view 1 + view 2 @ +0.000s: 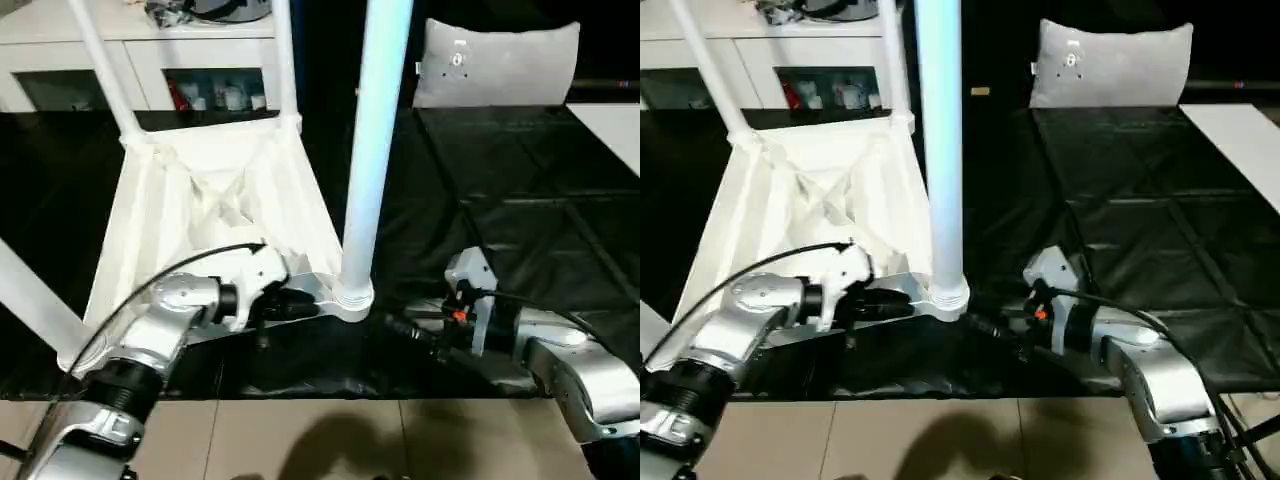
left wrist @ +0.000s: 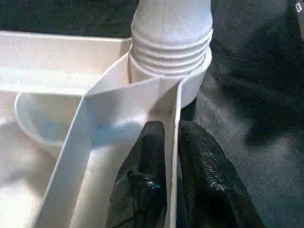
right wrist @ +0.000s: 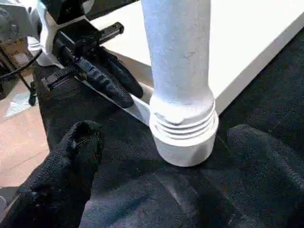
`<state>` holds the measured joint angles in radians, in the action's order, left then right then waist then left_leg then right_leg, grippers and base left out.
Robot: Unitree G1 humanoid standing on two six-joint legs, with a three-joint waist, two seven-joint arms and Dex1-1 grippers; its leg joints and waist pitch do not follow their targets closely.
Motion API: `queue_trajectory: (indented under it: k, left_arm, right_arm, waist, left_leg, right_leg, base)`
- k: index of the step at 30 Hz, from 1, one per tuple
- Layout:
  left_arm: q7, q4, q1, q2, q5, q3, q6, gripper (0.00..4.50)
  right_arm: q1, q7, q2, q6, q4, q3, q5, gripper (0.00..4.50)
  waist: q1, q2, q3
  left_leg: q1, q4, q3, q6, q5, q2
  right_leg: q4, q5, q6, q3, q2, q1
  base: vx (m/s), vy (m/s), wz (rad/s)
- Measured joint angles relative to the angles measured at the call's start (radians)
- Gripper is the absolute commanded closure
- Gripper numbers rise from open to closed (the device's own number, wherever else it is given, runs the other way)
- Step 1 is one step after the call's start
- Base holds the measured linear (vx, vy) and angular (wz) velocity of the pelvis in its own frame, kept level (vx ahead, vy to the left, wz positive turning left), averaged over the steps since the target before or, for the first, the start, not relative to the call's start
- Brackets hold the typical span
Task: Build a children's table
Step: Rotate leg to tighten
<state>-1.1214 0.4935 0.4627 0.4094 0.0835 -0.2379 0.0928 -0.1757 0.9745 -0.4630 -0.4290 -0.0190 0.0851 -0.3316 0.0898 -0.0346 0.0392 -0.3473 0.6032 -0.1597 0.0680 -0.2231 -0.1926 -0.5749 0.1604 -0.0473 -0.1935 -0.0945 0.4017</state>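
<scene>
The children's table lies upside down on the black-covered work table, the ribbed underside of its white top (image 1: 200, 200) facing up. White legs stand in its corners: two at the back (image 1: 100, 60) (image 1: 283, 60), one at the near left (image 1: 30, 300). The fourth leg (image 1: 375, 150) stands upright in the near right socket (image 1: 350, 297). My left gripper (image 1: 300, 305) is shut on the thin rim (image 2: 175, 109) of the top, just beside that socket. My right gripper (image 3: 164, 133) is open, its fingers just short of the leg's threaded base (image 3: 183, 128), not touching it.
A grey cushion (image 1: 497, 62) leans at the back of the black table. A white shelf unit (image 1: 130, 60) stands behind the table top. A white board (image 1: 615, 125) lies at the far right. The work table's front edge runs just below both grippers, with tiled floor (image 1: 330, 440) beneath.
</scene>
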Motion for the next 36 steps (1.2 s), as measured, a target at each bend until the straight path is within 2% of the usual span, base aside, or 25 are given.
queue_trajectory:
  k: [11, 16, 23, 29, 31, 33, 34, 36]
  left_arm:
    - [-0.028, -0.037, -0.015, 0.056, -0.022, -0.012, 0.035, 3.87]
    - [-0.018, -0.032, -0.011, 0.053, -0.039, -0.017, 0.032, 3.87]
    - [-0.018, -0.018, -0.007, 0.05, -0.043, -0.025, 0.018, 4.41]
    - [-0.025, 0.006, 0.006, 0.037, -0.076, -0.053, -0.075, 4.47]
    - [-0.037, 0.0, 0.008, 0.027, -0.079, -0.062, -0.078, 4.49]
    - [-0.065, -0.01, 0.011, 0.021, -0.079, -0.078, -0.076, 4.5]
    - [-0.079, -0.014, 0.014, 0.018, -0.078, -0.086, -0.077, 4.5]
    - [-0.108, -0.017, 0.017, 0.014, -0.079, -0.1, -0.092, 4.5]
  right_arm:
    - [0.0, 0.014, -0.005, 0.004, 0.0, 0.002, -0.01, 0.0]
    - [0.0, 0.014, -0.009, 0.005, 0.0, 0.002, -0.01, 0.0]
    - [-0.004, 0.015, -0.012, 0.01, 0.006, 0.008, -0.009, 0.0]
    - [-0.071, 0.044, -0.019, 0.09, 0.092, 0.038, 0.031, 0.0]
    - [-0.114, 0.074, -0.017, 0.112, 0.139, 0.041, 0.031, 0.17]
    - [-0.155, 0.108, -0.02, 0.13, 0.186, 0.042, 0.032, 0.38]
    - [-0.171, 0.128, -0.023, 0.135, 0.204, 0.045, 0.032, 0.38]
    - [-0.19, 0.178, -0.035, 0.138, 0.233, 0.064, 0.032, 0.69]
  waist:
    - [0.0, 0.0, -0.001]
    - [0.0, 0.0, -0.001]
    - [-0.001, 0.0, -0.001]
    - [-0.001, 0.001, -0.001]
    - [0.0, 0.001, -0.001]
    - [0.007, 0.004, -0.003]
    - [0.013, 0.003, -0.003]
    - [0.03, 0.004, -0.003]
  left_leg:
    - [0.001, 0.0, 0.0, 0.005, -0.003, 0.0]
    - [0.006, 0.0, 0.0, 0.005, -0.003, 0.0]
    - [0.013, -0.001, -0.001, 0.005, -0.003, 0.0]
    - [0.015, -0.002, 0.0, 0.006, -0.004, 0.001]
    - [0.015, -0.002, 0.0, 0.004, -0.004, 0.002]
    - [0.015, -0.002, 0.0, 0.002, -0.007, 0.003]
    - [0.015, -0.002, -0.001, 0.001, -0.007, 0.003]
    - [0.015, -0.002, -0.004, -0.004, -0.009, 0.003]
  right_leg:
    - [0.0, 0.0, 0.0, 0.0, 0.0, -0.001]
    - [0.0, 0.0, 0.0, 0.001, 0.0, -0.005]
    - [0.002, 0.0, 0.0, 0.001, 0.0, -0.012]
    - [0.011, -0.003, 0.004, 0.001, 0.0, -0.018]
    - [0.013, -0.003, 0.005, 0.002, 0.0, -0.019]
    - [0.013, -0.003, 0.005, 0.005, 0.0, -0.019]
    - [0.013, -0.003, 0.006, 0.006, 0.0, -0.019]
    - [0.012, -0.001, 0.007, 0.01, 0.001, -0.018]
  base:
    - [0.0, 0.0, 0.0]
    - [0.0, 0.0, 0.0]
    - [0.0, 0.0, 0.0]
    - [0.0, 0.0, 0.0]
    - [0.0, 0.0, 0.0]
    - [0.0, 0.0, 0.0]
    - [0.0, 0.0, 0.0]
    - [0.0, 0.0, 0.0]
